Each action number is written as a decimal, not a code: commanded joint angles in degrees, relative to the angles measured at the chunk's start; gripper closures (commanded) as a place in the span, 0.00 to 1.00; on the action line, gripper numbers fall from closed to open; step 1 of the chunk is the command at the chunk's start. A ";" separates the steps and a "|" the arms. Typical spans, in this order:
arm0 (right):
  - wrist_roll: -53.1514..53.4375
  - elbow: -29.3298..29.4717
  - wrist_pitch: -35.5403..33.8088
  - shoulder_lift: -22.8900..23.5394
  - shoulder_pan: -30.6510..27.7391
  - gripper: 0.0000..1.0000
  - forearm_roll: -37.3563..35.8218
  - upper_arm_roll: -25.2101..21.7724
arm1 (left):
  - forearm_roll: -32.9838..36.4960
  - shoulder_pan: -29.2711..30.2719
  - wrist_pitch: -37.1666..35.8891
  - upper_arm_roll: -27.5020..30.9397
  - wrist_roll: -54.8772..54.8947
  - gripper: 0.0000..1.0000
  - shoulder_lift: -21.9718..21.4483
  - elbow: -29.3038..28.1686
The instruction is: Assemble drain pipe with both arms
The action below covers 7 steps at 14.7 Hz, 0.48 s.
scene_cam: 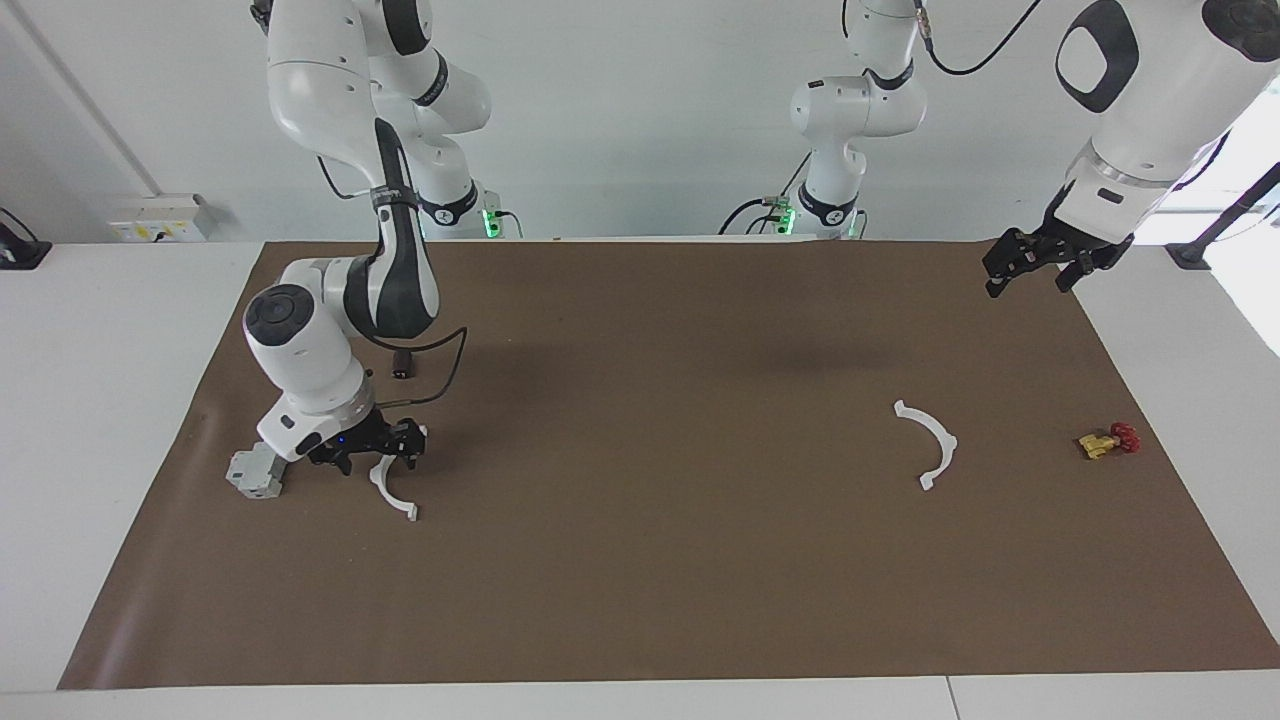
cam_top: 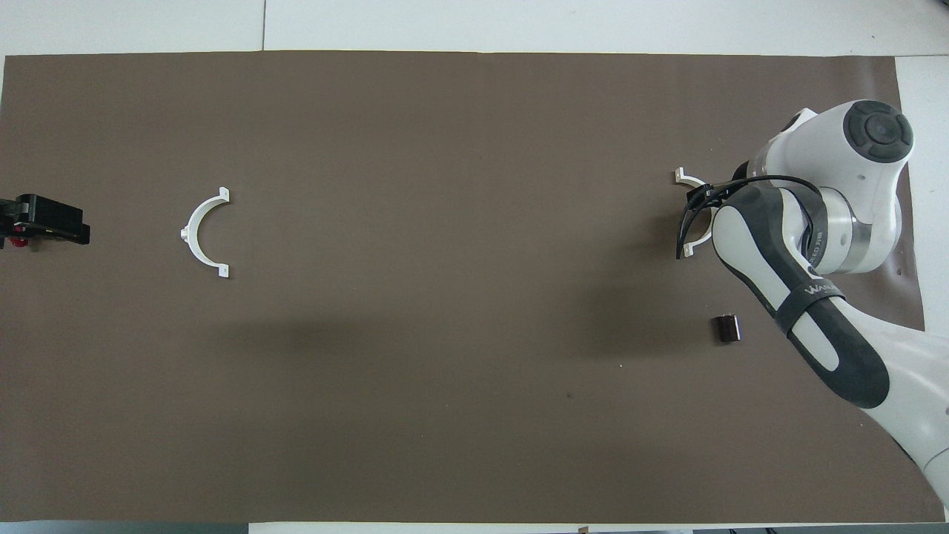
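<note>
The drain pipe lies as two white half-ring arcs on the brown mat. One arc [scene_cam: 385, 488] is at the right arm's end; my right gripper [scene_cam: 378, 455] is down at the mat with its fingers apart around the arc's middle. In the overhead view only this arc's tips [cam_top: 688, 251] show beside the right arm. The other arc [scene_cam: 935, 445] lies free toward the left arm's end, also seen in the overhead view [cam_top: 202, 233]. My left gripper [scene_cam: 1030, 275] is open and empty, raised over the mat's edge at that end [cam_top: 44, 220].
A grey blocky box [scene_cam: 255, 475] sits right beside the right gripper, toward the mat's edge. A small dark block [scene_cam: 402, 365] lies nearer the robots [cam_top: 727, 328]. A yellow-and-red valve [scene_cam: 1108, 441] lies near the left arm's end of the mat.
</note>
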 commanded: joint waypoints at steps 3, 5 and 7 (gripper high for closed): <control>-2.86 -1.60 1.43 -0.28 -1.03 0.28 3.12 0.41 | 0.13 -0.31 5.94 0.15 -0.11 0.00 -2.14 -5.36; -2.95 -1.60 3.36 0.60 -1.03 0.30 3.12 0.41 | 0.13 -0.40 7.77 0.15 0.06 0.00 -1.88 -6.76; -3.04 -1.60 3.98 1.56 -1.03 0.34 3.12 0.41 | 0.13 -0.40 12.43 0.15 0.07 0.00 -1.88 -10.45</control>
